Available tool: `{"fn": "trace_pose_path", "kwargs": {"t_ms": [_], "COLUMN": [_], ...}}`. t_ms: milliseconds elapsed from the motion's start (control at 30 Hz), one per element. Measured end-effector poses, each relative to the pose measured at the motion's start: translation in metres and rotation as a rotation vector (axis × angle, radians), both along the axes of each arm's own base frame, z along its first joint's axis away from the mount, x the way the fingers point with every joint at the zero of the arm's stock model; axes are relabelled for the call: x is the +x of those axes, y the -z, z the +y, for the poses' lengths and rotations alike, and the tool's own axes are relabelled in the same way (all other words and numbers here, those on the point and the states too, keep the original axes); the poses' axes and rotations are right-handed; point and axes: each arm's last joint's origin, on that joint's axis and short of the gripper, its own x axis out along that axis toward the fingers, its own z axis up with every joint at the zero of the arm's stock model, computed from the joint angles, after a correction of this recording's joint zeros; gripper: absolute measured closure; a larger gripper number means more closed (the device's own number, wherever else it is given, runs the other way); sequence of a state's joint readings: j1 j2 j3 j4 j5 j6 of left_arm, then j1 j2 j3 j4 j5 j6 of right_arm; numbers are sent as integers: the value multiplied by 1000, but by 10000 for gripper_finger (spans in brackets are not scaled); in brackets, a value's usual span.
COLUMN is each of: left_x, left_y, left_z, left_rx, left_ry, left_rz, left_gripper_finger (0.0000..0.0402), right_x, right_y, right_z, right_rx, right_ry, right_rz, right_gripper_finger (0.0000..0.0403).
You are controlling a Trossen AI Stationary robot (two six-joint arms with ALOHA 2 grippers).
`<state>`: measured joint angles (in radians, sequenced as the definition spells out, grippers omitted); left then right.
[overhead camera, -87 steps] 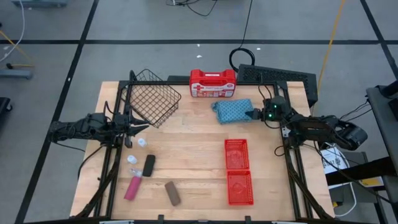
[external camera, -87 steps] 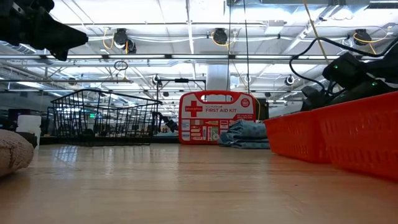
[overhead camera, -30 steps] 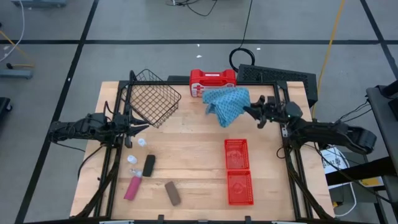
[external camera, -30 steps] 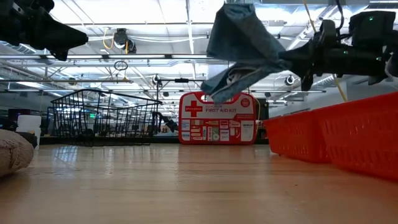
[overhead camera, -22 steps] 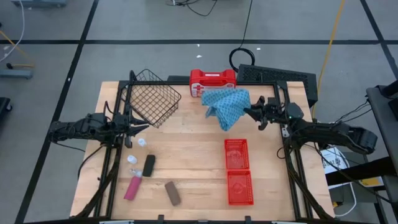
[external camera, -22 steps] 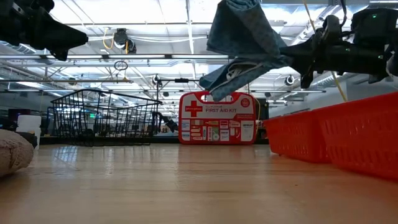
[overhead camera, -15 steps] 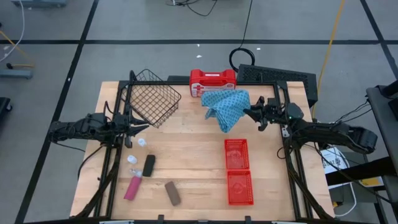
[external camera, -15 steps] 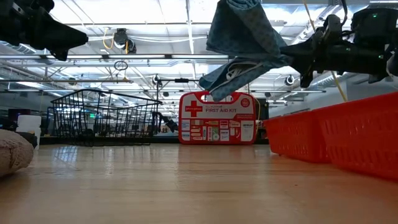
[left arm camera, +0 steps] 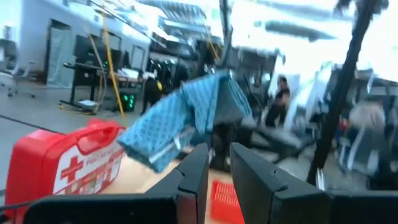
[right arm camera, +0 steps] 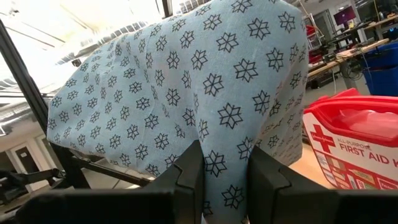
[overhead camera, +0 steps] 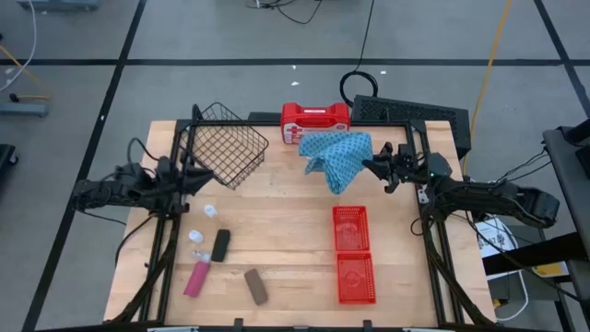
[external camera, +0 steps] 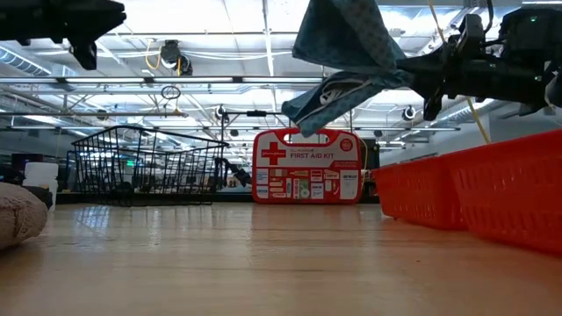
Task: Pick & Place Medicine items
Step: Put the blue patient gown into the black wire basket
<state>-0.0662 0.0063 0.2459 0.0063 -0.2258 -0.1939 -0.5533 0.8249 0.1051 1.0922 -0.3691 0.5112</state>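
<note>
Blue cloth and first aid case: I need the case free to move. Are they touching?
Apart. The low view shows the blue cloth hanging from the right gripper, clear air above the first aid case.

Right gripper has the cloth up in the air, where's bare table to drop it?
Bare wood lies between the wire basket and red bins, below the blue cloth held by the right gripper. Crowded: front left, with white bottles and black, pink, brown pieces.

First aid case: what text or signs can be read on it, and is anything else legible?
"FIRST AID KIT": on the red case, beside a red cross sign.
"ALL PURPOSE FIRST AID": on the same case in the right wrist view.
Smaller print on its label: too small to read.
Nothing else legible.
</note>
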Motion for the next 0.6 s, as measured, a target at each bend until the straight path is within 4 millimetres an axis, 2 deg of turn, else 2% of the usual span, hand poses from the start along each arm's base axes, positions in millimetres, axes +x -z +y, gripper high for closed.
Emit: {"fn": "trace_pose_path", "kwargs": {"t_ms": [200,300,433,500,600], "left_x": [0,1,5,12,25], "left_y": [0,0,3,8,12], "left_z": [0,1,4,4,4], "left_rx": [4,-57,-172,-223,-291], "left_ry": [-12,-7,-107,-131,-163], "left_rz": [-3,-2,16,70,105], "left_gripper_finger": [327,327,321,302,244], "right_x": [0,0,0,0,0], "right_y": [0,0,0,0,0], "right_z": [-1,-1,-1,-1,-1], "right_rx": [5,5,6,6,5], "right_ry": [28,32,30,30,30], "right_rz": [-8,-8,-8,-8,-8], "right_gripper_finger": [340,340,340,340,340]}}
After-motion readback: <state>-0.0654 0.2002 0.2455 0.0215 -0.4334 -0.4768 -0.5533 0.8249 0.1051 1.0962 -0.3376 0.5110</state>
